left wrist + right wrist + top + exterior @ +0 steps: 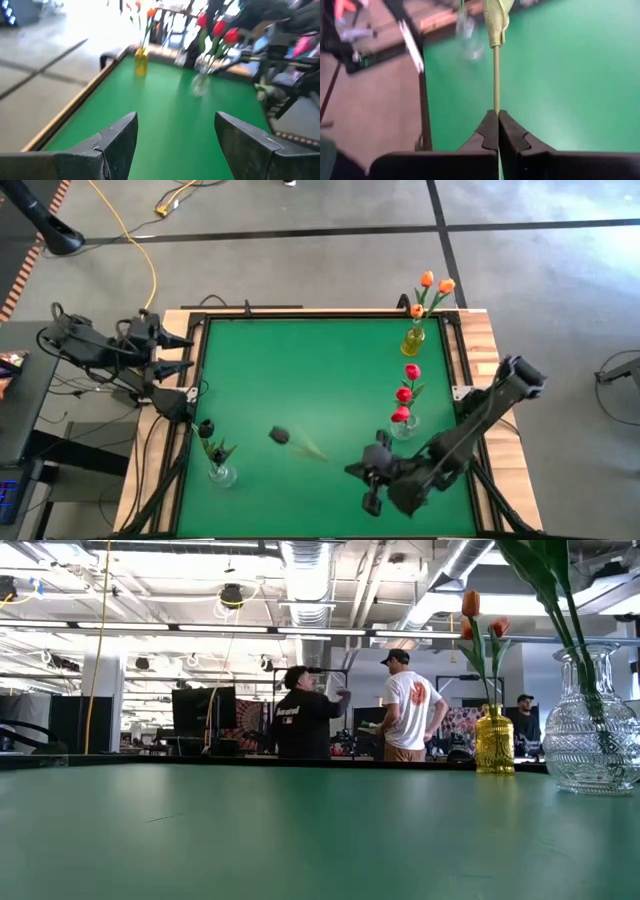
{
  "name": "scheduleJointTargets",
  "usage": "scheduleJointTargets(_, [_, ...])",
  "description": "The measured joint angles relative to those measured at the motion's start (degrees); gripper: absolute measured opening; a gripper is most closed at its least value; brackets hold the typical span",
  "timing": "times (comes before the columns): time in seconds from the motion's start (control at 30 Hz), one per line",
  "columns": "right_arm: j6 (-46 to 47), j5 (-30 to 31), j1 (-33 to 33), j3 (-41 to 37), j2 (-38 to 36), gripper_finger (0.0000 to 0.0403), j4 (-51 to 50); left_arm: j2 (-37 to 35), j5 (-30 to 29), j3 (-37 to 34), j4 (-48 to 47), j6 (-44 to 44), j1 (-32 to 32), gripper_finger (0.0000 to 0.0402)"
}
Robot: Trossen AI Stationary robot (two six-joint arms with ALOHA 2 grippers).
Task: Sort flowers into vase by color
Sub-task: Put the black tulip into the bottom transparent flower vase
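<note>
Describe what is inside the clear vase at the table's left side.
The clear vase holds two dark tulips with green leaves. Their stem ends inside the glass are too small to make out. A third dark tulip is outside it, gripped by the right gripper.

- Right gripper (497,131): fingers closed on a thin green stem (496,75).
- Stem runs straight away from the fingertips to a pale leaf (497,17).
- Green table (560,75) below; blurred clear vase (469,35) near its edge.
</note>
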Motion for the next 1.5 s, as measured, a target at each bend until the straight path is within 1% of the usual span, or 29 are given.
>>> scheduleJointTargets(0.13, [-4.87, 7.45, -0.07, 0.00, -5.20, 0.0021, 2.30, 0.00, 1.20, 0.00, 9.68, 6.26, 0.01, 0.0251])
scheduleJointTargets(0.2, [-9.10, 10.67, -0.48, 0.02, -7.00, 0.0021, 6.29, 0.00, 2.69, 0.00, 15.00, 8.82, 0.00, 0.0251])
scheduleJointTargets(0.27, [-14.66, 12.03, -1.31, 0.02, -8.04, 0.0021, 11.86, 0.29, 3.54, -0.06, 20.15, 10.61, 0.01, 0.0251])
scheduleJointTargets(0.4, [-27.90, 11.62, -4.02, 0.04, -8.32, 0.0021, 27.23, 1.97, 3.63, -1.55, 27.55, 12.04, 0.01, 0.0251])
scheduleJointTargets(0.5, [-34.87, 7.38, -7.00, 0.04, -7.98, 0.0021, 37.38, 4.22, 3.65, -3.45, 32.27, 12.33, 0.00, 0.0251])
scheduleJointTargets(0.57, [-36.96, 3.81, -9.26, 0.07, -7.85, 0.0021, 42.90, 6.48, 3.83, -4.20, 36.00, 14.18, 0.02, 0.0251])
scheduleJointTargets(0.67, [-37.77, -2.45, -12.77, 0.07, -7.80, 0.0021, 48.02, 10.48, 6.01, -4.44, 42.82, 19.10, 0.02, 0.0251])
scheduleJointTargets(0.77, [-37.37, -7.32, -15.78, 0.11, -7.80, 0.0021, 50.16, 14.57, 6.87, -4.46, 51.04, 23.55, 0.00, 0.0251])
scheduleJointTargets(0.9, [-37.32, -11.13, -18.66, 0.11, -7.80, 0.0021, 51.03, 20.25, 6.62, -4.46, 59.59, 27.21, 0.38, 0.0251])
scheduleJointTargets(1.13, [-37.34, -15.46, -21.90, 0.11, -7.80, 0.0022, 51.60, 29.62, 6.67, -4.46, 69.03, 25.83, 7.09, 0.0251])
scheduleJointTargets(1.2, [-37.36, -16.71, -22.53, 0.11, -7.80, 0.0022, 51.58, 31.36, 9.08, -4.46, 72.30, 24.75, 9.67, 0.0251])
scheduleJointTargets(1.33, [-38.84, -16.96, -22.82, 0.11, -7.80, 0.0022, 51.49, 33.59, 18.45, -4.46, 76.50, 19.88, 14.59, 0.0251])
scheduleJointTargets(1.4, [-40.18, -17.07, -22.84, 0.11, -7.80, 0.0022, 51.51, 34.19, 21.83, -4.46, 77.39, 16.80, 16.33, 0.0251])
scheduleJointTargets(1.5, [-41.23, -17.13, -23.29, 0.11, -7.80, 0.0022, 51.49, 34.89, 25.30, -4.46, 78.37, 13.63, 18.28, 0.0251])
